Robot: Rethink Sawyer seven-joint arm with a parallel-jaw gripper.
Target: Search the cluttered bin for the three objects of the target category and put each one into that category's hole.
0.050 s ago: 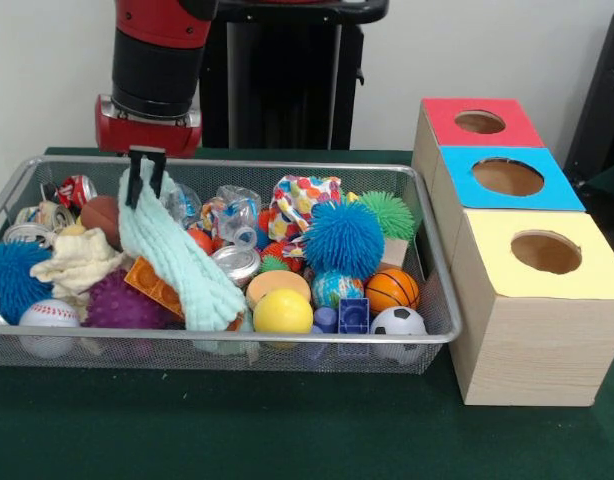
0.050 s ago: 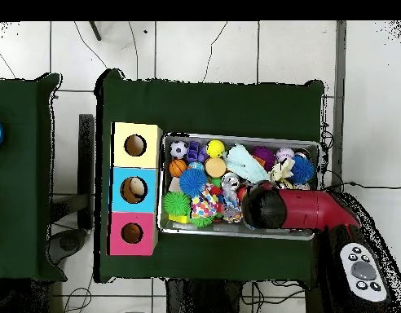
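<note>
Over the left end of the wire bin (image 1: 427,215) we've got the gripper (image 1: 145,180) pinched shut on the top of a mint green cloth (image 1: 182,265). Its dark fingers (image 1: 137,185) clamp one bunched corner, and the rest hangs down and drapes across the clutter toward the near rim.

Handling-wise we'd say this thing is about as easy as it gets: light, totally limp, no chance of breaking. The catch is that it's floppy, so it'll swing and trail, and the loose tail could drag neighbours along, like the orange block (image 1: 152,285) it lies over or the purple spiky ball (image 1: 117,303) right beside it. A bunched corner or fold looks like the best place to grab, which is pretty much where we have it. Getting it into a hole probably means lifting high enough that the tail clears the rim, then feeding it down end first.

Looks: pale mint, waffle or ribbed texture, one long folded strip. A cream cloth (image 1: 77,260) sits crumpled just left of it, so fabric seems to be our category, though we can't tell which box takes it: red box (image 1: 467,140), blue box (image 1: 487,195) or yellow box (image 1: 507,290). From overhead the arm covers the gripper, and only the green cloth's free end (image 2: 246,167) shows.
</note>
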